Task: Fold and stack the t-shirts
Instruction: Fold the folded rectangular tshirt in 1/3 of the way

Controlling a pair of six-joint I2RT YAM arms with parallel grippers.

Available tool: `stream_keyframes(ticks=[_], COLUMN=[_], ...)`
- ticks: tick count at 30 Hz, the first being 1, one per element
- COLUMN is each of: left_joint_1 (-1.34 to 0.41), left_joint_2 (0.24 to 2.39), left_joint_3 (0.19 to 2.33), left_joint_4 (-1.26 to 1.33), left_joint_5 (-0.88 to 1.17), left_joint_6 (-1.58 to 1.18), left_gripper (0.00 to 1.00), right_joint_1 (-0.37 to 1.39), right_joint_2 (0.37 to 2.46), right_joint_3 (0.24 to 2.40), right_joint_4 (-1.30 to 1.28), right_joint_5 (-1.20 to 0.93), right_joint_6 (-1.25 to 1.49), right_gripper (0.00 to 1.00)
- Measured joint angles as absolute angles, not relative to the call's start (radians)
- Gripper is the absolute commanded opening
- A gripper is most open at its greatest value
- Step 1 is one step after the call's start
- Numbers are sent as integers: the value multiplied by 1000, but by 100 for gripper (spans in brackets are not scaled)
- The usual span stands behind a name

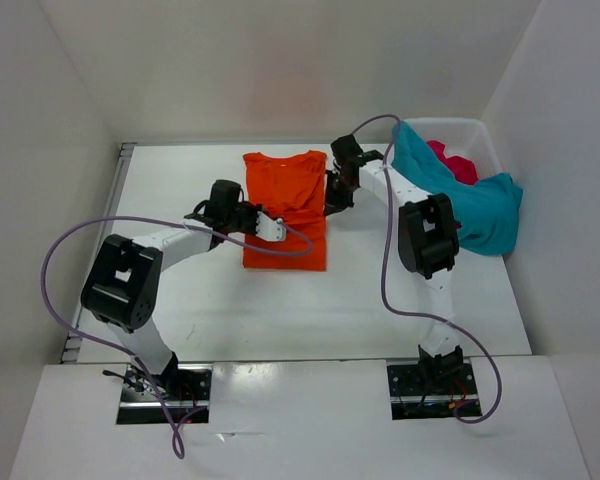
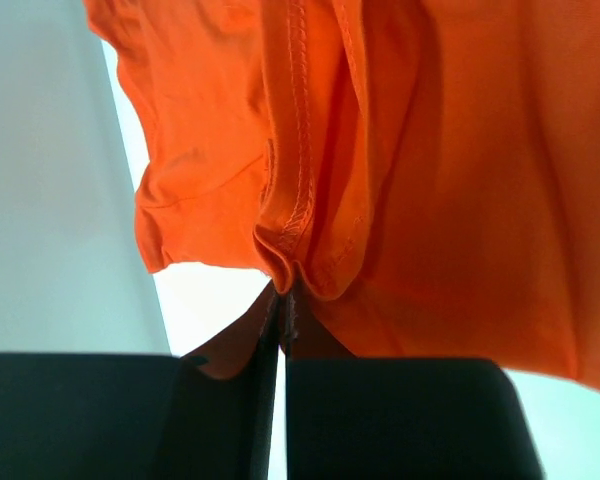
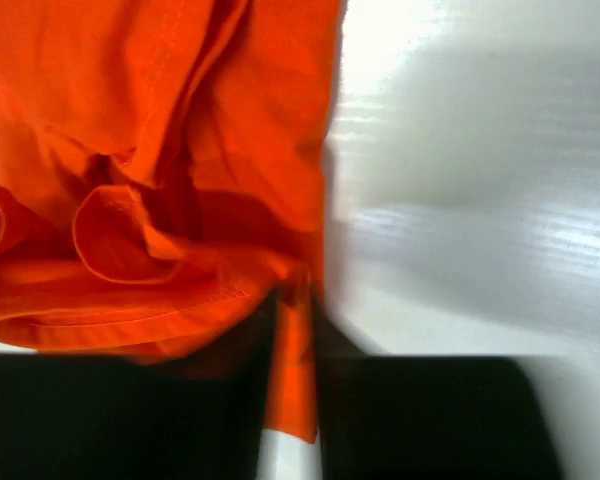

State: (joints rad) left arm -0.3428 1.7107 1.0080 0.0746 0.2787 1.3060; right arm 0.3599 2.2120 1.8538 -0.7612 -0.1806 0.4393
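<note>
The orange t-shirt (image 1: pixel 285 190) lies in the middle of the table as a narrow upright strip, collar at the far end. My left gripper (image 1: pixel 272 226) sits over its lower left part, shut on a bunched hem of orange cloth (image 2: pixel 290 262). At the shirt's right edge is my right gripper (image 1: pixel 332 198), shut on a strip of orange cloth (image 3: pixel 295 370) that runs between its fingers. The teal t-shirt (image 1: pixel 475 205) hangs over the near rim of the basket at the right. A pink-red t-shirt (image 1: pixel 452 160) shows inside the basket behind it.
The white basket (image 1: pixel 477 133) stands at the far right corner against the side wall. White walls close the table on the left, back and right. Purple cables loop from both arms over the table.
</note>
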Motion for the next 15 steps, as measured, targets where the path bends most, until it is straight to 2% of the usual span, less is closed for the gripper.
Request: stream_keyframes(ticks=[2, 3, 4, 5, 7, 8, 9, 11, 12, 13, 15], left_joint_1=[-342, -342, -343, -342, -339, -335, -330, -316, -309, -306, -296], left_joint_2=[1724, 1731, 1739, 1744, 1753, 1757, 1758, 1758, 1758, 1758, 1757], left_joint_3=[1007, 1006, 1005, 1002, 992, 987, 981, 977, 977, 977, 978], left_joint_4=[103, 114, 128, 138, 160, 171, 183, 203, 217, 230, 249], left_joint_5=[276, 273, 265, 258, 231, 213, 192, 156, 135, 117, 74], left_joint_6=[1304, 1304, 1301, 1306, 1298, 1290, 1279, 1260, 1247, 1234, 1203], left_gripper=[15, 19, 39, 52, 67, 73, 82, 88, 93, 93, 93], right_joint_1=[355, 352, 348, 344, 337, 334, 332, 330, 330, 331, 340], right_joint_2=[2239, 2250, 2262, 2268, 2275, 2274, 2268, 2246, 2225, 2193, 2123], right_joint_3=[1879, 1890, 1908, 1924, 1960, 1977, 1990, 1989, 1971, 1940, 1864], right_joint_4=[-767, -772, -779, -782, -784, -785, -781, -773, -760, -750, -738], right_joint_5=[-185, -188, -188, -187, -171, -160, -148, -129, -120, -117, -123], right_joint_6=[432, 428, 421, 420, 410, 403, 396, 381, 377, 371, 368], right_gripper=[50, 59, 61, 61, 59, 53, 37, 19, 4, 0, 0])
